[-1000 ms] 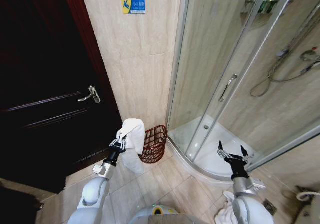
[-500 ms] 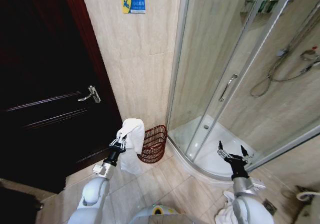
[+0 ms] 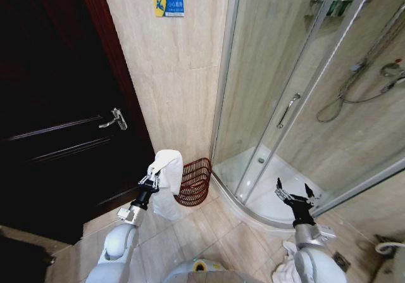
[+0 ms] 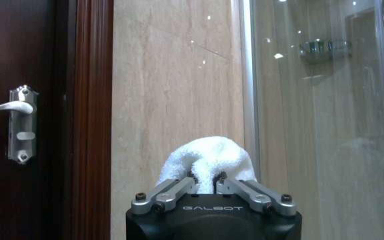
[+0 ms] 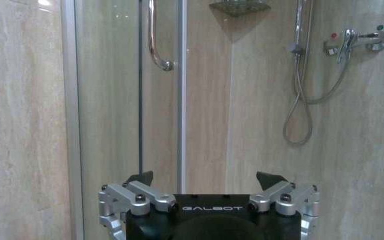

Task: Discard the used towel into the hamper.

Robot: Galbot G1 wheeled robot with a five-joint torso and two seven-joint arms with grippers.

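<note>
My left gripper is shut on a white towel, held up off the floor just left of the hamper. The towel's lower end hangs down toward the tiles. The hamper is a dark reddish-brown ribbed basket standing on the floor against the beige wall, beside the shower enclosure. In the left wrist view the towel bulges up between the closed fingers of my left gripper. My right gripper is open and holds nothing, raised in front of the shower tray at the right; the right wrist view shows its spread fingertips.
A dark wooden door with a metal handle fills the left. A curved glass shower enclosure with a raised white tray stands right of the hamper. White cloth lies on the floor near my right arm.
The towel's hanging lower end has shifted slightly; both arms and the hamper stay in place.
</note>
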